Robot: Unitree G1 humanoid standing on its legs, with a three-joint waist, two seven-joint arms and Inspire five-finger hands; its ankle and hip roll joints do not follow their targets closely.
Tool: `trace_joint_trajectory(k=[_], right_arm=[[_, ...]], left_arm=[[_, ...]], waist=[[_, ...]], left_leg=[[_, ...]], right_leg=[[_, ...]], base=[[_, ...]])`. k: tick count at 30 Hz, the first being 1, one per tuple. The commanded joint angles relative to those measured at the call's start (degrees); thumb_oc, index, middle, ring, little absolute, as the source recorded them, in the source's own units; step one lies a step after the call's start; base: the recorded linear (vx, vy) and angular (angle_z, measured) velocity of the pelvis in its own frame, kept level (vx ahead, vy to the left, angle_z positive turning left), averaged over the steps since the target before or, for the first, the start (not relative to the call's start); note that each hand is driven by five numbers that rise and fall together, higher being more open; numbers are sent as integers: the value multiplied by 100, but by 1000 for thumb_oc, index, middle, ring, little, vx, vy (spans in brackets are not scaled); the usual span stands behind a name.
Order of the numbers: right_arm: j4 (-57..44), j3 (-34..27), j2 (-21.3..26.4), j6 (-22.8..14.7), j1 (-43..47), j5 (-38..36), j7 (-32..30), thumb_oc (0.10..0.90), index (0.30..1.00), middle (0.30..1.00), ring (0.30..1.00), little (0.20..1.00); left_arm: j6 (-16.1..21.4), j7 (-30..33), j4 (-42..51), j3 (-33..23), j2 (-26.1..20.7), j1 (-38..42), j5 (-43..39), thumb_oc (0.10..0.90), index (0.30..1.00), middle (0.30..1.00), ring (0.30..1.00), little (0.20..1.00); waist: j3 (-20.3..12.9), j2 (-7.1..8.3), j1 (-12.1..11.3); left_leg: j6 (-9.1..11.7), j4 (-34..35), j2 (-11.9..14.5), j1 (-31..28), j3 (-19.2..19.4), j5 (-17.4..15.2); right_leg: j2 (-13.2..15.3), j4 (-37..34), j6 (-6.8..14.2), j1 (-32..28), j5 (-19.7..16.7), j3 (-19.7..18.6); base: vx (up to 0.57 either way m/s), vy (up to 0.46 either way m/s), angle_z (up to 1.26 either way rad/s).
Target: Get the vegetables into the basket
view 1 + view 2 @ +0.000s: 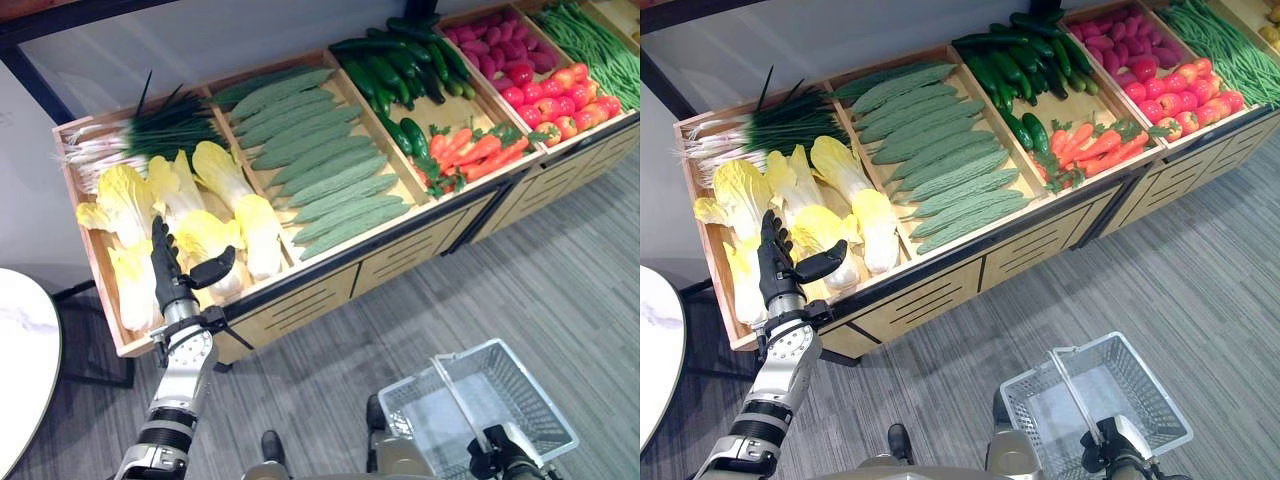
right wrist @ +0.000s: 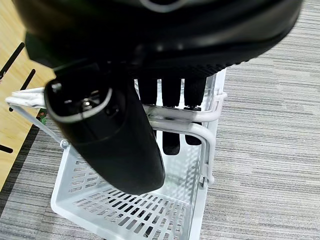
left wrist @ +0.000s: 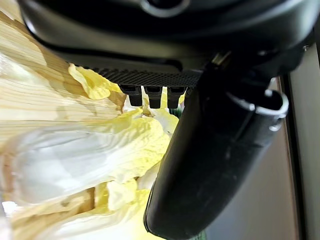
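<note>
The napa cabbages (image 1: 200, 215) are lying in the leftmost bin of the wooden counter (image 1: 300, 290), pale yellow crinkled leaves over thick white stems, heaped side by side with their stem ends pointing toward the front edge. I'm holding my left hand (image 1: 172, 262) right over the near end of that heap, fingers straight and pointing up the bin, thumb sticking out to the side, nothing in its grasp. In my left wrist view the fingertips (image 3: 153, 95) are hovering by the cabbages' yellow leaves; I can't tell if they are touching the leaves.

Behind the cabbages, spring onions (image 1: 140, 135) are filling the back of the same bin. One bin over, ridged green gourds (image 1: 320, 165) are lying in rows, then dark cucumbers (image 1: 400, 70), carrots (image 1: 475, 152), tomatoes (image 1: 560, 95), purple roots (image 1: 500, 45) and green beans (image 1: 600, 45).

The white plastic basket (image 1: 478, 405) is hanging low on my right, above the grey floor (image 1: 560, 270), well apart from the cabbages. My right hand (image 2: 170, 107) is curling its fingers around the basket's handle (image 2: 187, 127).
</note>
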State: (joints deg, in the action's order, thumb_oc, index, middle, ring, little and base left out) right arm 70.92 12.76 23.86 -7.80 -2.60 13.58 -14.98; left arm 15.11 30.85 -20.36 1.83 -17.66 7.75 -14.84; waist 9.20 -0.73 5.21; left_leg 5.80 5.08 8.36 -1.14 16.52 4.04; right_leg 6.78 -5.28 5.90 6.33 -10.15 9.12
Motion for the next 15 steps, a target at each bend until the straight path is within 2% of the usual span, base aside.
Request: trace_joint_trajectory(k=[1,9,15], right_arm=[[172,175,74,-62,79,-38,-91,400,300,300,300,300],[245,151,38,-64,36,-31,-126,400,300,300,300,300],[237,229,31,-63,101,-23,-144,400,300,300,300,300]], left_arm=[[411,144,346,-184,-413,295,337,900,1000,1000,1000,1000],[141,262,39,-232,-470,75,742,900,1000,1000,1000,1000],[-264,323,-354,-44,-587,201,1339,900,1000,1000,1000,1000]], waist=[[-149,379,-51],[-163,389,-74],[-180,379,-50]], left_leg=[[268,-8,143,-84,-341,-43],[274,-8,166,-78,-323,-47],[277,-8,179,-101,-280,-60]], right_leg=[[386,28,505,-198,169,-90],[378,28,500,-199,183,-86],[348,28,490,-207,198,-119]], base=[[0,0,0],[0,0,0],[6,-2,-1]])
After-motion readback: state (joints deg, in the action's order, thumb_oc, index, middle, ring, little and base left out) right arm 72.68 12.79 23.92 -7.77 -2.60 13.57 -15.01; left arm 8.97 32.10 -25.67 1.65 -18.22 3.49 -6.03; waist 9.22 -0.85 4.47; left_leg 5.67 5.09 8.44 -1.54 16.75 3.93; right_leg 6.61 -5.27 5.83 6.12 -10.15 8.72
